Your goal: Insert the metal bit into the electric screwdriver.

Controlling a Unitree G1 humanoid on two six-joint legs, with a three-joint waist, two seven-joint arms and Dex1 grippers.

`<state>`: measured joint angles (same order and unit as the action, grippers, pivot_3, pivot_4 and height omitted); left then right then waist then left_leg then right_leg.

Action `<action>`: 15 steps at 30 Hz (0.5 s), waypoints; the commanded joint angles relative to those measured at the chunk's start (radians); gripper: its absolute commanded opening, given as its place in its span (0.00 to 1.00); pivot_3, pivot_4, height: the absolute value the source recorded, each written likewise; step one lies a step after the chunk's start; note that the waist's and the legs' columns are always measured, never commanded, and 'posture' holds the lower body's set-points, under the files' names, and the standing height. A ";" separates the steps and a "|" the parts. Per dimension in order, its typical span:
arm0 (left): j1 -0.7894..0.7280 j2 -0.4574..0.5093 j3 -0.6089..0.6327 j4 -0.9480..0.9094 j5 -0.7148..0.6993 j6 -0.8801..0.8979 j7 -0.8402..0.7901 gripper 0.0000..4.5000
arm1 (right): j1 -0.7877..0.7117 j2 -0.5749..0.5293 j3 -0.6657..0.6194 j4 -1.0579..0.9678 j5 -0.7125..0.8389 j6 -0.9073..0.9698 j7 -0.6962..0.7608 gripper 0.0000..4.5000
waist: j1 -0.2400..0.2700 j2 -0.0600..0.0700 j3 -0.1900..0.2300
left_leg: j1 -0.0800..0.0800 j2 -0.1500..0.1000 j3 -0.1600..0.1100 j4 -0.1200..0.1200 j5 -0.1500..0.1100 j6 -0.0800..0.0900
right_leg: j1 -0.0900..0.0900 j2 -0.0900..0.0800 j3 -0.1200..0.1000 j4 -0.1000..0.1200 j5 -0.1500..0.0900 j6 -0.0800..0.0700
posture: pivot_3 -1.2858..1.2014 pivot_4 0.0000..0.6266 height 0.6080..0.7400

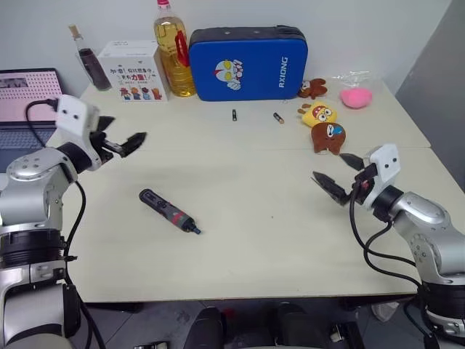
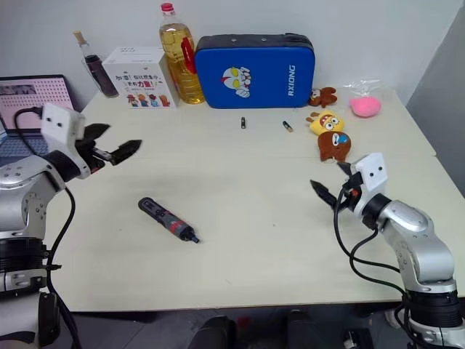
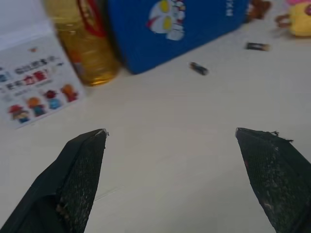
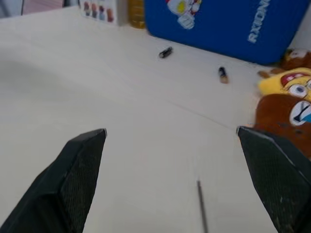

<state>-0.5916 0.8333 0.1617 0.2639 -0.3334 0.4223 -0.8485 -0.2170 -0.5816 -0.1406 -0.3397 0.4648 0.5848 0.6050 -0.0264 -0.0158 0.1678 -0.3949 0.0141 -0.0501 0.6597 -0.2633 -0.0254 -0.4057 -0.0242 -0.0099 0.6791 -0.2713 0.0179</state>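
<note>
Nothing's been picked up yet, as far as I can judge. The electric screwdriver (image 1: 168, 211) lies flat on the table (image 1: 254, 254), its long axis running diagonally, butt end toward the robot's left, tapered tip pointing nearer the front edge and a bit rightward. The left gripper (image 1: 125, 143) hangs in the air above and to the left of the screwdriver, jaws spread wide, nothing in them. The right gripper (image 1: 340, 178) is well apart from the screwdriver on the other side, also spread wide and empty. So the left arm looks like the closer one for the screwdriver.

The metal bit (image 4: 201, 208) is a thin grey rod lying on the table just in front of the right gripper in the right wrist view; I can't pick it out from the head camera. That makes the right arm the obvious pick for it.

The table is a plain pale top. Beyond the screwdriver: a blue case (image 1: 248, 62), an oil bottle (image 1: 174, 49), a white box (image 1: 133, 70), two stubby dark bits (image 1: 234, 114), and plush toys (image 1: 325, 127). White wall behind.
</note>
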 commanded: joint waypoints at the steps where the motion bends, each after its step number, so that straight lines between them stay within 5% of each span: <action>1: -0.008 0.066 -0.109 -0.100 0.012 -0.029 -0.210 0.98 | 0.017 -0.009 0.016 -0.129 0.089 0.063 0.040 1.00 | -0.001 0.000 0.001 | 0.000 0.000 0.000 0.000 0.000 0.000 | -0.001 0.000 0.000 0.000 0.000 0.000 | 0.52 0.24 1.00; 7: -0.110 0.099 -0.279 -0.103 0.088 -0.146 -0.458 0.98 | 0.045 -0.005 0.066 -0.206 0.127 0.098 0.058 1.00 | -0.001 0.000 0.001 | -0.001 0.000 0.000 0.000 0.000 0.000 | -0.001 0.001 0.000 0.000 -0.001 -0.001 | 0.52 0.24 1.00; 15: -0.242 0.135 -0.572 0.059 0.273 -0.627 -0.766 0.98 | 0.108 -0.056 0.177 -0.293 0.135 0.086 0.161 1.00 | 0.002 -0.001 0.002 | -0.002 0.000 0.000 0.001 0.000 0.000 | -0.001 0.001 0.000 0.000 -0.001 -0.001 | 0.52 0.24 1.00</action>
<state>-0.7784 0.9422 -0.3471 0.2639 -0.1087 -0.0654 -1.5826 -0.1081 -0.6277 0.0151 -0.5856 0.5947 0.6930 0.7373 -0.0243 -0.0168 0.1694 -0.3965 0.0140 -0.0508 0.6607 -0.2635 -0.0250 -0.4069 -0.0229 -0.0106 0.6792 -0.2723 0.0170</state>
